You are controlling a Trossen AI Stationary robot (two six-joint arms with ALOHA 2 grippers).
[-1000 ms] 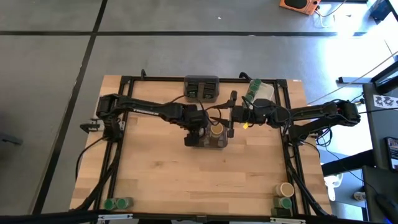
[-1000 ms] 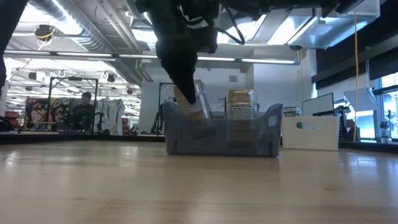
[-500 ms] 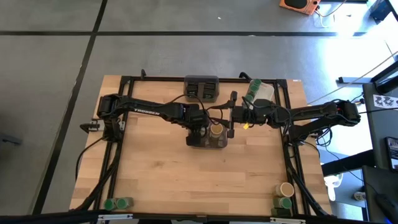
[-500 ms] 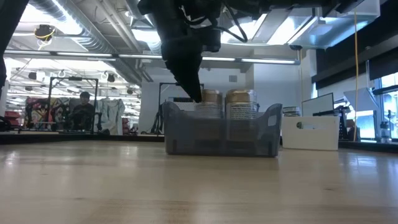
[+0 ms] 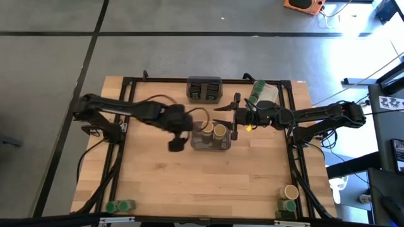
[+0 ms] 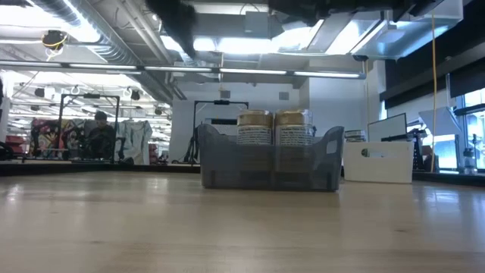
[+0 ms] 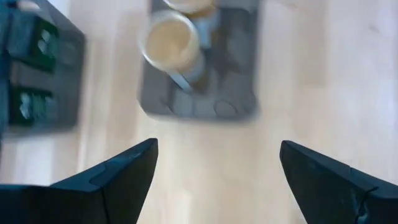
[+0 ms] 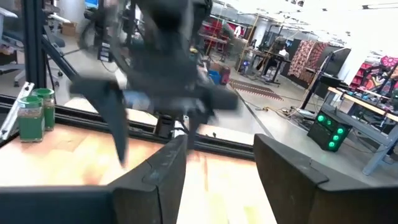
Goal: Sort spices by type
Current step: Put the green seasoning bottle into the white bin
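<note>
Two tan-lidded spice jars (image 5: 213, 130) stand upright side by side in a grey bin (image 5: 211, 145) at mid-table; the low view shows them over the bin's wall (image 6: 269, 171). My left gripper (image 5: 177, 144) hovers open left of the bin, above the wood, with nothing between its fingers (image 7: 217, 144). My right gripper (image 5: 230, 116) waits level, just right of the bin, fingers apart and empty (image 8: 217, 174). Dark tins fill a bin (image 5: 204, 90) at the far edge. Green-lidded jars lie in a white tray (image 5: 264, 92).
Green-lidded jars (image 5: 118, 206) stand at the near left corner. A tan-lidded jar (image 5: 290, 191) and a green-lidded one (image 5: 289, 205) stand at the near right corner. A black frame (image 5: 126, 126) runs around the table. Bare wood (image 5: 202, 183) lies between the bin and the near edge.
My left gripper has let go of a tan-lidded jar, which now stands in the grey bin beside the other one. It has risen out of the bin and drawn back toward the table's left and slightly near edge.
</note>
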